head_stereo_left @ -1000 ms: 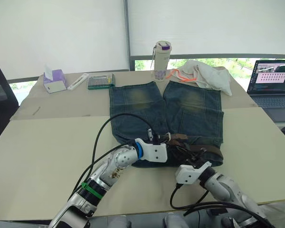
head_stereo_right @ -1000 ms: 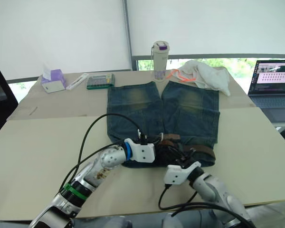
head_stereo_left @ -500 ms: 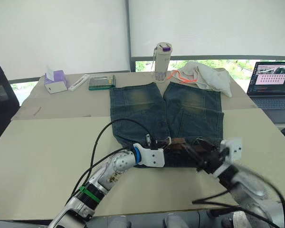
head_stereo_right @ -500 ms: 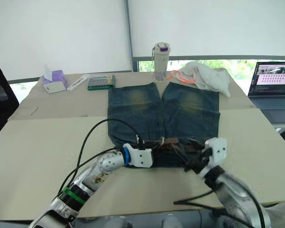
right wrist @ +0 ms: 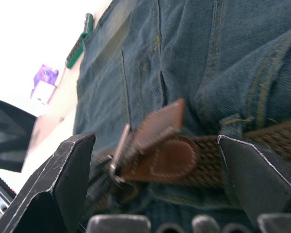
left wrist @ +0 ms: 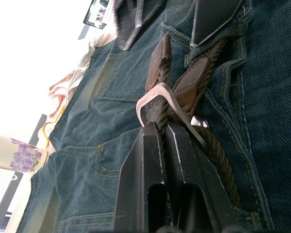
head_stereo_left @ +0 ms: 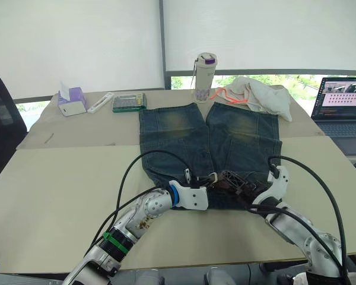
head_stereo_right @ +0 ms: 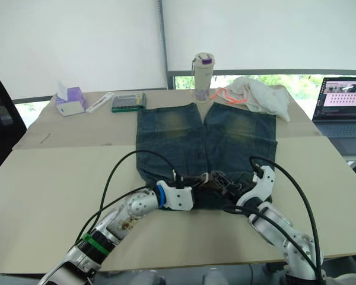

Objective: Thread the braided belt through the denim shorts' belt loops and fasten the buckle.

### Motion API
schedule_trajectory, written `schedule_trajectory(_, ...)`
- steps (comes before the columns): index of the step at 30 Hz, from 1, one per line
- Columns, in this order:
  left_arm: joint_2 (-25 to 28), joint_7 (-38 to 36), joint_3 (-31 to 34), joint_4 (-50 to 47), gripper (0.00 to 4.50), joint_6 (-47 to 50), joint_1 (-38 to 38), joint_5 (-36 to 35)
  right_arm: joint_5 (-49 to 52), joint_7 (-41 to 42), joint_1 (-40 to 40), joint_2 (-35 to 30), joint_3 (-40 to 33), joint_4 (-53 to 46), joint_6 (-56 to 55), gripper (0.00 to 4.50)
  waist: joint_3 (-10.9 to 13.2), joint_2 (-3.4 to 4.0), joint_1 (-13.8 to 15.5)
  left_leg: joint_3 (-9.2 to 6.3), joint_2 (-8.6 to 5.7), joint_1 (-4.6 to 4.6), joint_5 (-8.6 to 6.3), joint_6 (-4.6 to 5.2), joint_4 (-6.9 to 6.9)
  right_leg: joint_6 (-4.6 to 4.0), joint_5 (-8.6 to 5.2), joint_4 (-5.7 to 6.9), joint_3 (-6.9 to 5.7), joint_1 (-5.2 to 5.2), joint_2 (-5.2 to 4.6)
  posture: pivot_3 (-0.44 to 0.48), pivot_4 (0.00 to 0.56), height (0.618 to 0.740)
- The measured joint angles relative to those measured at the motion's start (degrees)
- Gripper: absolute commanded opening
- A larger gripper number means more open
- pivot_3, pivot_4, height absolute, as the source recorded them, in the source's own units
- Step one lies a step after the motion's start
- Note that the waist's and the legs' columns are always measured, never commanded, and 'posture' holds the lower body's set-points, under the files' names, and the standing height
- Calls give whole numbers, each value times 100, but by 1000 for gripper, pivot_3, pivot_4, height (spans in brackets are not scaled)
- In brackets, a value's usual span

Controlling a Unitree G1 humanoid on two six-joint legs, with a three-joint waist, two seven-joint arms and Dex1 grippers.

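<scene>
Belt [right wrist: 262,141] already threaded along shorts' [head_stereo_left: 237,133] waistband. Left tool [left wrist: 166,127] clamped on belt at buckle [left wrist: 157,97]; right tool [right wrist: 155,155] wide open, empty. Fastening remains.

Two silver arms with white wrists and black cabling

We see the left arm [head_stereo_left: 136,215] in silver metal with a green band, a blue ring and a white wrist block, a thick black cable looping over it. The right arm [head_stereo_left: 296,228] matches, also silver and white-wristed. The left tool [left wrist: 164,133] and right tool [right wrist: 155,155] have matte black wedge-shaped fingers.
</scene>
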Motion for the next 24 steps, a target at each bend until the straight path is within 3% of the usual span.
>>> schedule_trajectory(9,5,9,-9,24,0,-104,-2,12,195,-319,-115,63,-35,54,-12,540,0,1,-9,-1,-1,-1,0,0,0,1,-1,-1,-1,-2,0,0,150,740)
schedule_trajectory(11,9,-8,-5,24,707,-106,-1,-20,220,-321,-116,62,-38,53,-13,1,0,1,-11,-1,-1,-1,0,0,0,1,-1,-1,-1,-2,0,0,150,740)
schedule_trajectory(13,13,-48,13,24,1200,-111,2,-143,259,-342,-116,65,-39,53,-15,0,0,1,-12,-1,0,-1,0,0,0,1,-1,-1,-1,-2,0,0,150,740)
schedule_trajectory(15,51,-77,66,23,2122,-140,15,-242,259,-368,-114,64,-39,53,-15,0,0,1,-16,-1,0,-1,0,0,0,1,-1,-1,-1,-2,0,0,150,740)
schedule_trajectory(22,507,-365,240,-312,4444,-714,676,-976,297,-407,-30,-6,-136,45,-24,0,0,5,-27,-11,5,-3,-1,1,-2,1,-1,-1,2,-9,0,0,150,740)
schedule_trajectory(24,625,-502,428,-464,4444,-807,894,-1394,318,-412,27,-68,-222,40,-25,0,0,6,-20,-15,5,-6,-1,1,-2,0,0,0,3,-11,-2,0,150,740)
